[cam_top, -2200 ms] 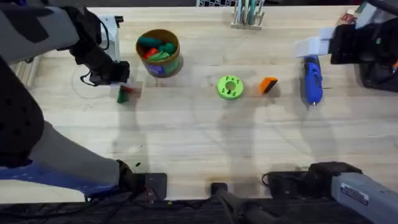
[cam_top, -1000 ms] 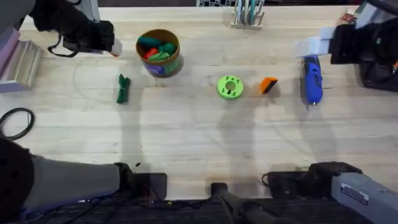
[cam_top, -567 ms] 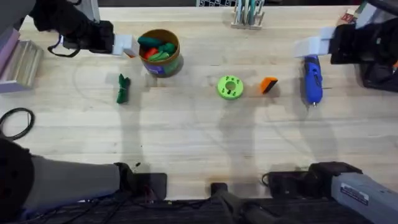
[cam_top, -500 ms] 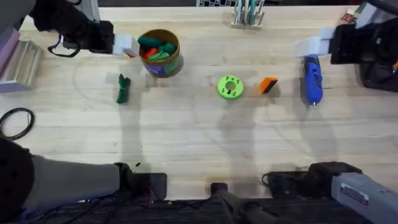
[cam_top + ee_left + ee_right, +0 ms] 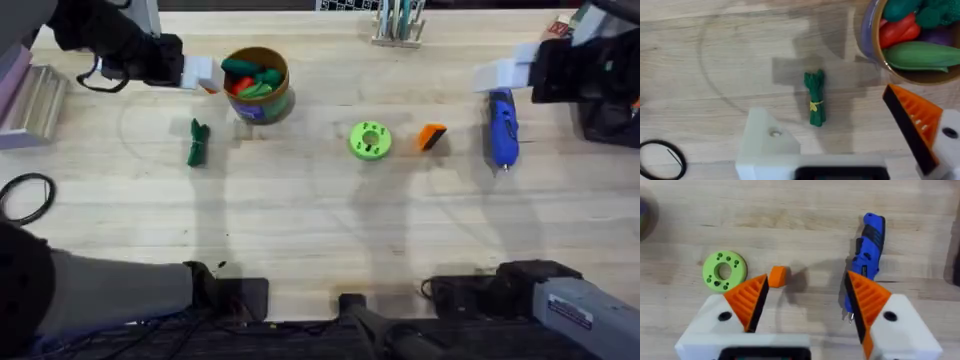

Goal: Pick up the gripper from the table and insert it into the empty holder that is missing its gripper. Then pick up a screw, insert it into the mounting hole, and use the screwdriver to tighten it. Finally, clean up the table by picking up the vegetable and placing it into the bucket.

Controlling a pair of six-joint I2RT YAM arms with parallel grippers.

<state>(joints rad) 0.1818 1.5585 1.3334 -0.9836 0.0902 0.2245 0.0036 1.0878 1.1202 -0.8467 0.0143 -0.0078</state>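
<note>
The small orange gripper lies on the table between the lime-green disc and the blue screwdriver; it also shows in the right wrist view. My left gripper hovers open just left of the bucket. One of its white mounts is the bare holder; the other carries an orange finger. The dark-green vegetable lies on the wood below it. My right gripper is open and empty, raised at the far right above the screwdriver.
The bucket holds several toy vegetables. A black cable loop lies at the left edge, with a grey block behind it. A rack stands at the table's back edge. The lime-green disc has holes.
The left arm rose from over the vegetable to just left of the bucket. The vegetable stayed on the table. The right arm has not moved.
</note>
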